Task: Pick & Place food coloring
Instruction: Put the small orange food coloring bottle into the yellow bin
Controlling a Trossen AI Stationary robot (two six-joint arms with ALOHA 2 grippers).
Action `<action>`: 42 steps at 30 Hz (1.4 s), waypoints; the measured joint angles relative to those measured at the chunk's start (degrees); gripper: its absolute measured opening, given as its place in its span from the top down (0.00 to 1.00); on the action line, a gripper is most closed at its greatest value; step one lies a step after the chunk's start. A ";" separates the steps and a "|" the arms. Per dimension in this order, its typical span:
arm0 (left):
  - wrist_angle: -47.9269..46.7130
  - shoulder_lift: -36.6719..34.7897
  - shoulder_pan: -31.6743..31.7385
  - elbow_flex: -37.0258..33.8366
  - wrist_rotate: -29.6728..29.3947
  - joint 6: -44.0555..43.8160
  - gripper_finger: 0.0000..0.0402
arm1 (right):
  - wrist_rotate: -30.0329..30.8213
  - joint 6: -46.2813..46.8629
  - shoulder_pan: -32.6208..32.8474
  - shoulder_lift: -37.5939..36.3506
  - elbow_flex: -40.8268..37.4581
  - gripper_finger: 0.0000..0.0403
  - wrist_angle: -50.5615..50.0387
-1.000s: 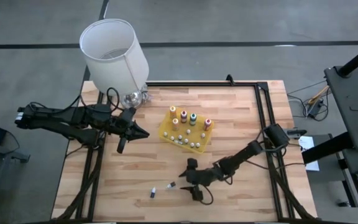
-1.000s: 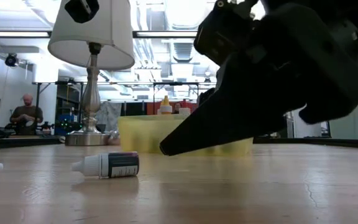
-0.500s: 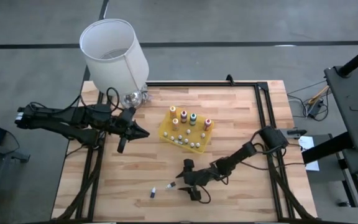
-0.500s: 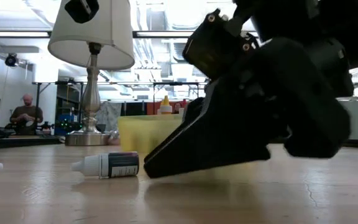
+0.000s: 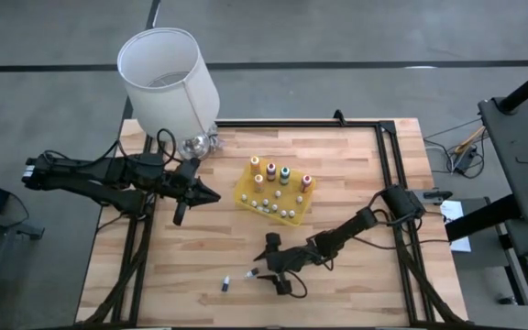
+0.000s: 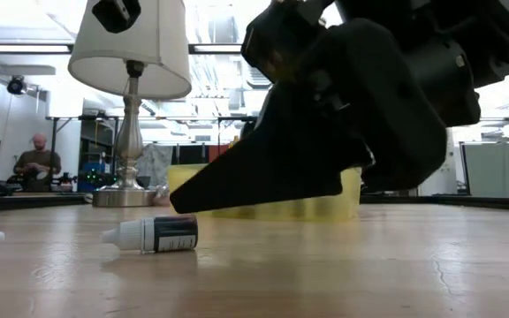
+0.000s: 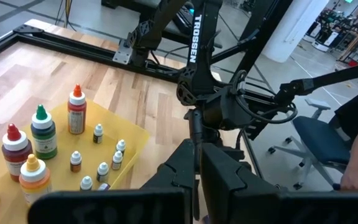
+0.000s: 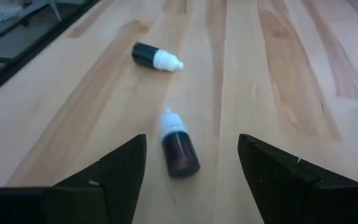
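right gripper (image 8: 188, 158) spread wide, nothing grasped, vial framed between fingers | vial (image 8: 179, 146): dark body, white pointed cap, lying flat on table (image 8: 278, 74) | second vial (image 8: 156, 58) near | left gripper (image 5: 211, 195) clenched, empty

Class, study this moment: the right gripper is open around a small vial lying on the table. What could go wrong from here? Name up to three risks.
1. The nearer vial lies on its side between the right gripper's open fingers; being round, it might roll or skid away as they close.
2. The second vial lies close ahead; overshooting could knock it.
3. The yellow tray already holds many bottles, so placing another may topple neighbours.
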 joint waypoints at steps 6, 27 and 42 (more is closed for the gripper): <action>0.02 0.00 0.00 0.00 0.00 -0.07 1.00 | -0.80 -0.19 -0.18 0.01 -0.03 0.40 -0.09; 1.10 0.00 0.00 0.00 -0.20 0.11 1.00 | -4.99 -1.77 -0.43 0.04 0.01 0.42 -0.51; 2.47 0.00 0.00 0.00 -0.34 0.13 1.00 | -4.99 -3.45 -0.74 0.13 0.28 0.43 -4.19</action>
